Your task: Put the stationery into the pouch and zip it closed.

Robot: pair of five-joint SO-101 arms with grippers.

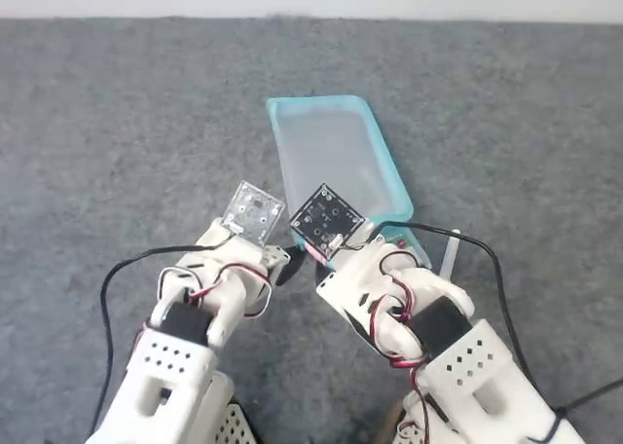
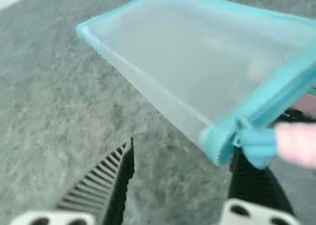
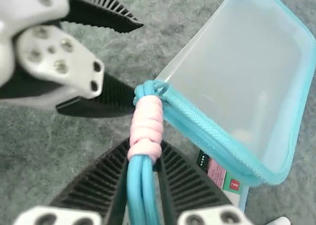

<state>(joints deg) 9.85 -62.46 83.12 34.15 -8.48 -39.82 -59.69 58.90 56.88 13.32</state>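
On a grey felt-covered table (image 1: 117,103) lies a flat, translucent plastic pouch (image 1: 336,157) edged in teal fabric, its zip end toward the two arms. At the near corner of that end, the right gripper (image 3: 144,148) is clamped on the zip pull. The pull is a doubled teal cord (image 3: 140,195) wrapped in a pink sleeve (image 3: 145,126), and it runs straight out from the corner between the ribbed fingers. The left gripper (image 2: 180,151) sits just beside the same corner, its fingers spread wide with nothing between them. The pouch corner lies close to one finger, but whether they touch cannot be told.

Faint pale shapes show through the pouch wall, too vague to name. A small packet with a pink label (image 3: 215,170) peeks out just beside the zip edge and appears to lie outside the pouch, partly under it. A thin white stick (image 1: 450,254) lies on the table near the right arm, apart from the pouch.

Judging from this, the work has reached the zipping stage, with the pull in hand. The teeth along the visible edge look joined, but whether the slider is at the start or the end of its run cannot be told. If the packet and stick count as stationery, loading is not finished.
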